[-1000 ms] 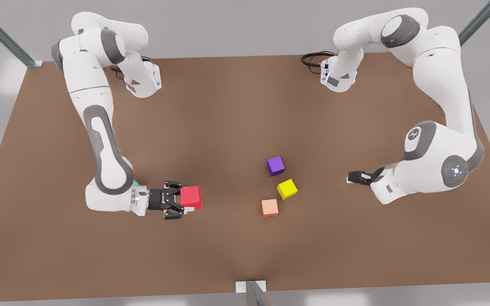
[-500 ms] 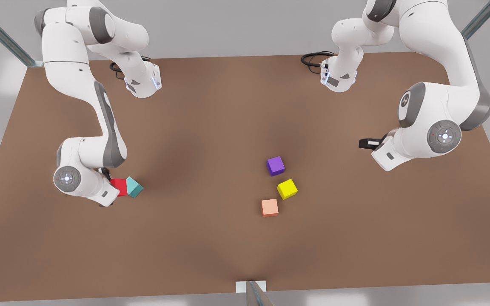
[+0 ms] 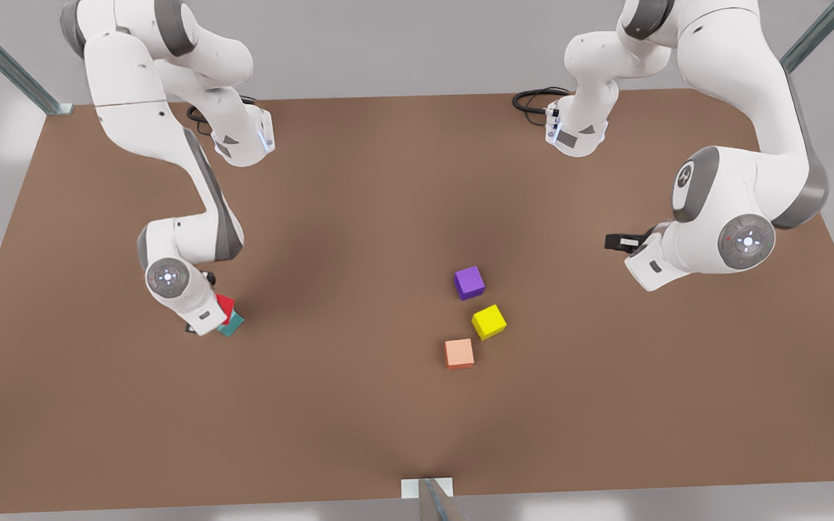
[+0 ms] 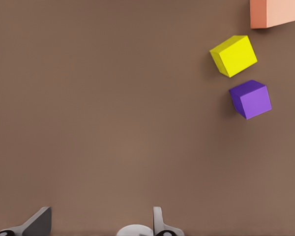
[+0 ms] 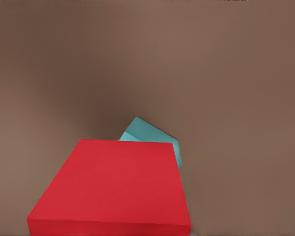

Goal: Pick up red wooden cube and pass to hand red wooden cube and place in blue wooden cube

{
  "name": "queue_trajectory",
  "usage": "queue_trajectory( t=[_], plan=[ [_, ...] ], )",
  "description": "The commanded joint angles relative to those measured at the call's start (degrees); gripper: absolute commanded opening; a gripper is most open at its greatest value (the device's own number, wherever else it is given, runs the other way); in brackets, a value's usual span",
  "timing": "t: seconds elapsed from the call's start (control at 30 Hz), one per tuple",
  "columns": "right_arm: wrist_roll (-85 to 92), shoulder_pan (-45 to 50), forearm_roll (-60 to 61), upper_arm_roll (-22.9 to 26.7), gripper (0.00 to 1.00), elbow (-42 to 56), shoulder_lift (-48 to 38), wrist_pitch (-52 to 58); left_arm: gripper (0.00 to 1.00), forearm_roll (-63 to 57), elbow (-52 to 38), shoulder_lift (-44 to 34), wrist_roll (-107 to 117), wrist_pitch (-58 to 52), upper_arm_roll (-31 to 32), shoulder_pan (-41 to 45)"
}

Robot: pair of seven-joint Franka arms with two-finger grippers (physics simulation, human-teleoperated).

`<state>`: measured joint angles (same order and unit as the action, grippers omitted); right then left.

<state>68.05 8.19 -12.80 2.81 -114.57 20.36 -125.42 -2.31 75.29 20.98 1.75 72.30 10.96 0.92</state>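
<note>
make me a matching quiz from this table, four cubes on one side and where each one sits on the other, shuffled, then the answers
1 red wooden cube
2 purple cube
3 yellow cube
4 pale orange cube

A between two loose cubes
B over the blue wooden cube, under the right arm's wrist
C nearest the table's front edge
D loose cube farthest back

Pairs: 1-B, 2-D, 3-A, 4-C

No readable text, label, brand or number is seen on any surface; cube faces are plain, and the small round emblems on the arm joints cannot be read.
</note>
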Motion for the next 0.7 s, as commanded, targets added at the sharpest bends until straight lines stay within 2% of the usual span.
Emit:
queue_trajectory(
  t=[0.0, 0.2, 0.5, 0.53, 0.57, 0.67],
  plan=[
    [-20.9, 0.2, -0.4, 0.0, 0.57, -0.5, -0.1, -3.5, 1.0, 0.0, 0.0, -0.1, -1.2, -0.8, 0.0, 0.1],
    [-20.9, 0.0, -4.9, 0.0, 0.57, -2.6, -0.1, -6.3, 1.0, 0.1, -0.1, 0.0, -1.2, -0.9, 0.0, 0.0],
    [-21.4, -0.3, -5.0, 0.1, 0.59, -5.1, 0.0, -10.0, 1.0, 0.1, 0.0, 0.6, -1.2, -1.3, 0.0, 0.0],
    [-21.4, -0.3, -5.0, 0.1, 0.85, -5.1, 0.1, -10.0, 1.0, 0.1, 0.0, 0.6, -1.2, -1.3, 0.0, 0.0],
    [-21.4, -0.4, -5.0, 0.1, 1.0, -5.1, 0.2, -10.4, 1.0, 0.1, 0.0, 0.7, -1.2, -1.3, 0.0, 0.0],
    [-21.4, -0.4, -5.0, 0.1, 1.0, -5.2, 0.3, -10.9, 1.0, 0.1, 0.0, 0.7, -1.2, -1.3, 0.0, 0.0]
  ],
)
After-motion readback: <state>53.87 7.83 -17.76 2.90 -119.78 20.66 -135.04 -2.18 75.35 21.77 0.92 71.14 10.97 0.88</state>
